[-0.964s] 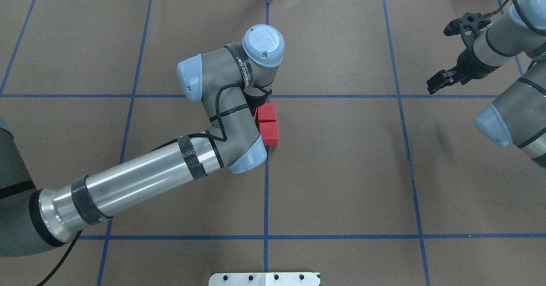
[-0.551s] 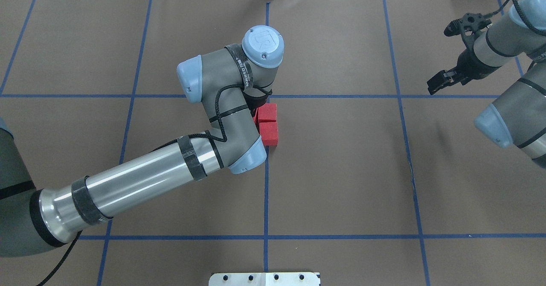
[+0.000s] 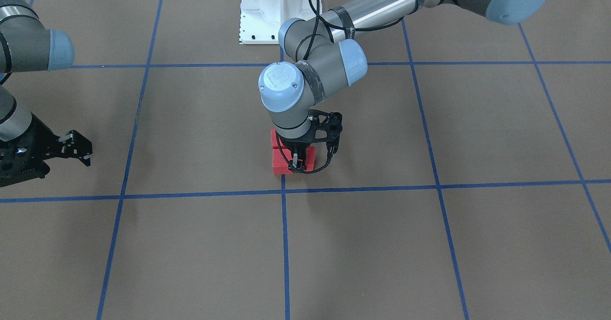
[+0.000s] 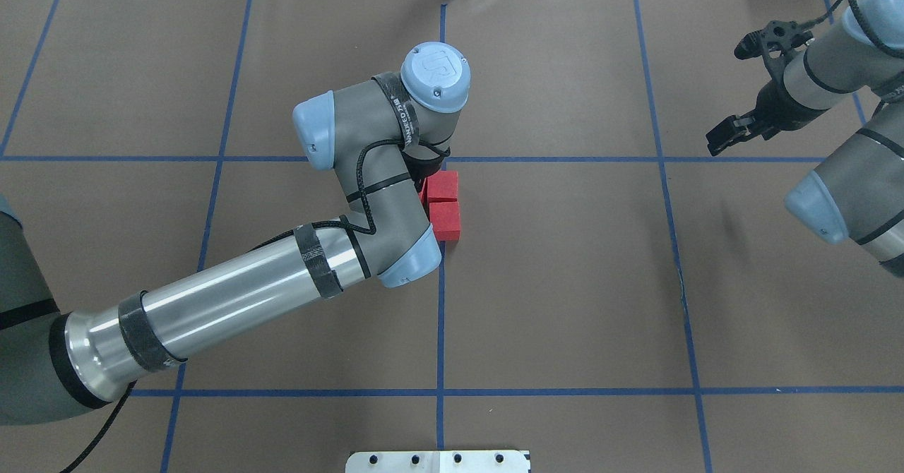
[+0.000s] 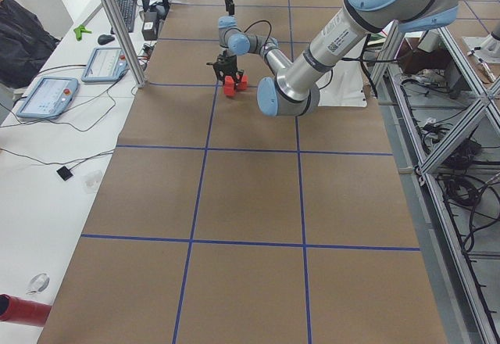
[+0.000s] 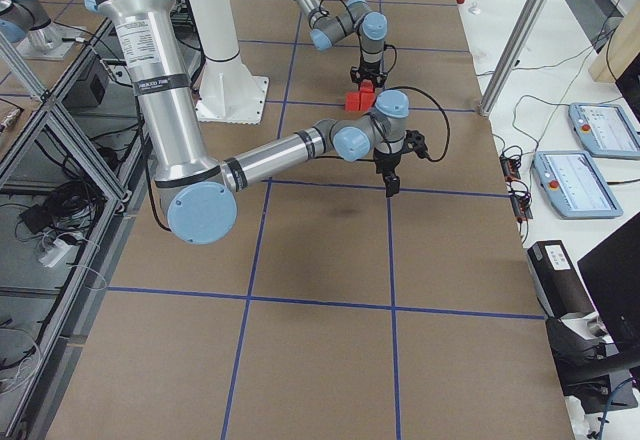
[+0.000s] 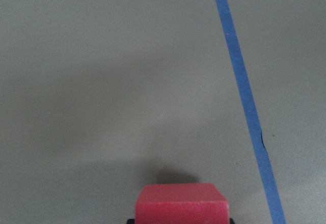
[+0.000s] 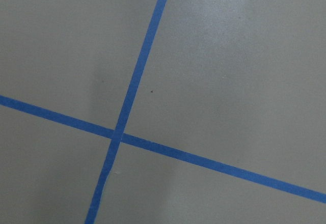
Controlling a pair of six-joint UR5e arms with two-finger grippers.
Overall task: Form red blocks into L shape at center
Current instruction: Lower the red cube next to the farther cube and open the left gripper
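Reading UR on the blue joint cap [image 4: 436, 76]; clamping one matte red block [image 7: 182, 203] in the left gripper [image 3: 300, 161], beside two more; being unable to tell the right gripper [image 4: 720, 140] width.

Red blocks [image 4: 444, 219]; third, mostly hidden, seemingly red. Brown table [image 4: 565, 282], blue grid [image 4: 440, 318].

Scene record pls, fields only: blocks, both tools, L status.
red blocks: three, clustered beside the center crossing
layout: two touching in a line; third red block beside the far one, L-like
left tool: down on the third red block, closed around it
right tool: raised off to the robot's right, holds nothing; open or shut unclear
L status: looks formed, block not yet released
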